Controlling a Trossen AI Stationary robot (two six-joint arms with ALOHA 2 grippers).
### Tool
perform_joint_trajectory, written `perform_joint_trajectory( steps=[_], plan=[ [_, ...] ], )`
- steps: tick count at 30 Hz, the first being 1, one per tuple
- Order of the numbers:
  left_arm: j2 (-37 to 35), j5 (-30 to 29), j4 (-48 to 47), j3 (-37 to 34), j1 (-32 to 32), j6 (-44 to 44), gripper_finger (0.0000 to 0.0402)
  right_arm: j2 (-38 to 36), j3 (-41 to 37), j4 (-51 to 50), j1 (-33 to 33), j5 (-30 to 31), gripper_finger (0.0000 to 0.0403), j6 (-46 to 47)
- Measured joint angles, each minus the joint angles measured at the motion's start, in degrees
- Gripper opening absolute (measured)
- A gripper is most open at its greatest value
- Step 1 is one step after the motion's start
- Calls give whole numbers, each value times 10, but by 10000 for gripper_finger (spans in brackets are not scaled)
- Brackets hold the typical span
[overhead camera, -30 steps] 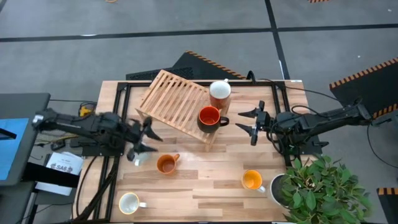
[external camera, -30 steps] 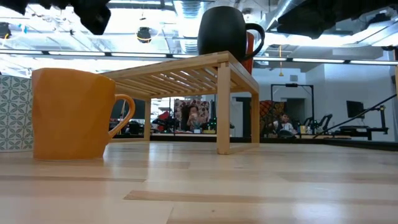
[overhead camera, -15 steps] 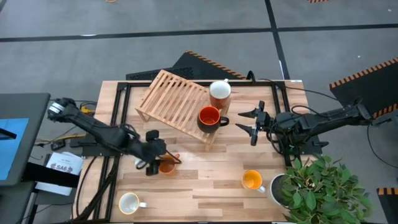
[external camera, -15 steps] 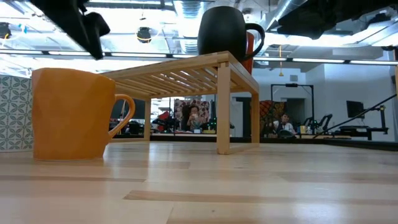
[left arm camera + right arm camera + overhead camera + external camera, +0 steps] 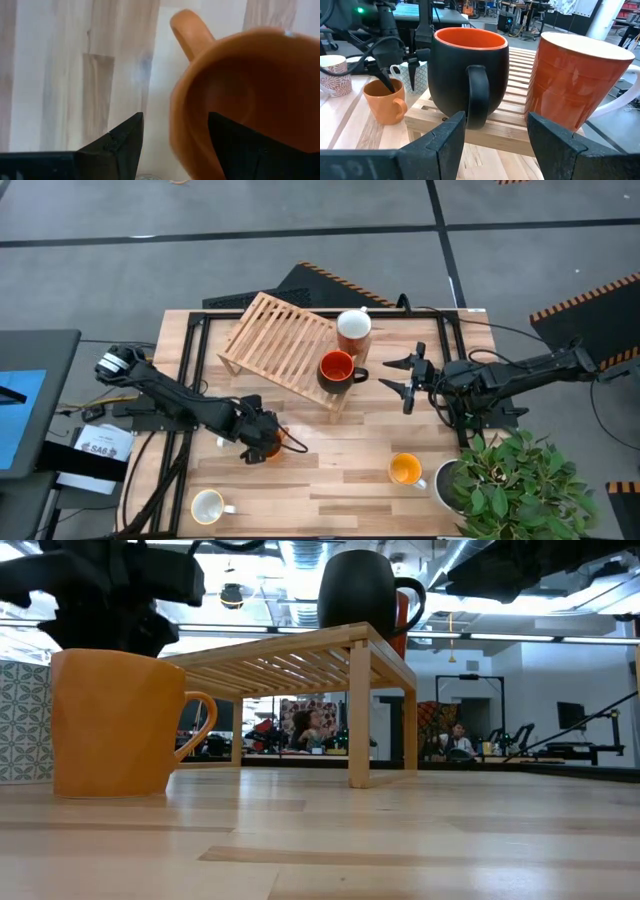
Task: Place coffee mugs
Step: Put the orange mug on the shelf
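High view first: we see two mugs already on the slatted wooden rack point(image 5: 285, 350) — the dark mug with red inside point(image 5: 337, 369) at its near corner and the terracotta mug with white inside point(image 5: 353, 328) just beyond it, touching or nearly so. By our count that leaves four on the table.

Our left gripper point(image 5: 262, 438) sits over the brownish-orange mug point(image 5: 267, 446), at about 7 o'clock from the rack. In the left wrist view its fingers are spread and straddle the mug's wall — one inside the cup, one outside — so we judge the grasp as about to be made, not yet clenched.

Still waiting: the cream-white mug point(image 5: 208, 505) near the table's front edge at 7 o'clock, the bright orange-yellow mug point(image 5: 405, 470) at 5 o'clock beside the leafy green plant point(image 5: 520, 480), and a patterned pale mug point(image 5: 417, 74) glimpsed behind the left arm.

Our right gripper point(image 5: 408, 380) waits at 3 o'clock of the rack, jaws released and holding nothing.
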Motion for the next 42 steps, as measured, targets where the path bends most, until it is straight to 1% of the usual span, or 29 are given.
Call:
perform_joint_trajectory(
  steps=[3,6,8,10,12,13,14,16,20,22,25,28,30,33,35,36,38,40,42],
  plan=[
    [11,2,0,0,0,-3,204,0,0,0,0,0,240,0],
    [11,9,-1,0,5,-31,180,0,0,0,0,0,240,0],
    [9,18,-2,0,7,-47,145,0,0,0,0,0,240,0],
    [5,25,-5,1,8,-57,95,0,0,0,0,0,240,0],
    [6,28,-23,14,10,-60,35,0,0,0,0,0,240,0],
    [6,32,-41,26,10,-58,20,0,0,0,0,0,240,0],
    [5,37,-60,39,10,-57,15,0,0,0,0,0,240,0],
    [7,27,-113,72,10,-53,12,0,0,0,0,0,240,0],
    [6,13,-217,177,10,-48,6,0,0,0,0,0,240,1],
    [6,-9,-274,236,11,-36,6,0,0,0,0,0,240,1],
    [6,-63,-342,334,26,-12,5,0,0,0,0,0,240,1],
    [6,-142,-387,421,60,22,4,2,0,1,0,0,240,4],
    [6,-182,-414,468,98,61,4,8,1,2,0,0,240,4],
    [6,-197,-404,520,183,125,3,20,1,6,0,0,240,4],
    [8,-183,-381,535,248,173,3,31,1,8,0,0,240,1],
    [9,-161,-366,536,283,199,3,36,1,11,0,0,240,-2],
    [11,-94,-312,528,342,240,3,45,1,23,0,0,240,-5],
    [24,-23,-257,524,392,262,3,49,1,23,-4,0,240,-6],
    [42,23,-236,523,425,278,3,52,1,25,-9,0,240,-6]
  ],
)
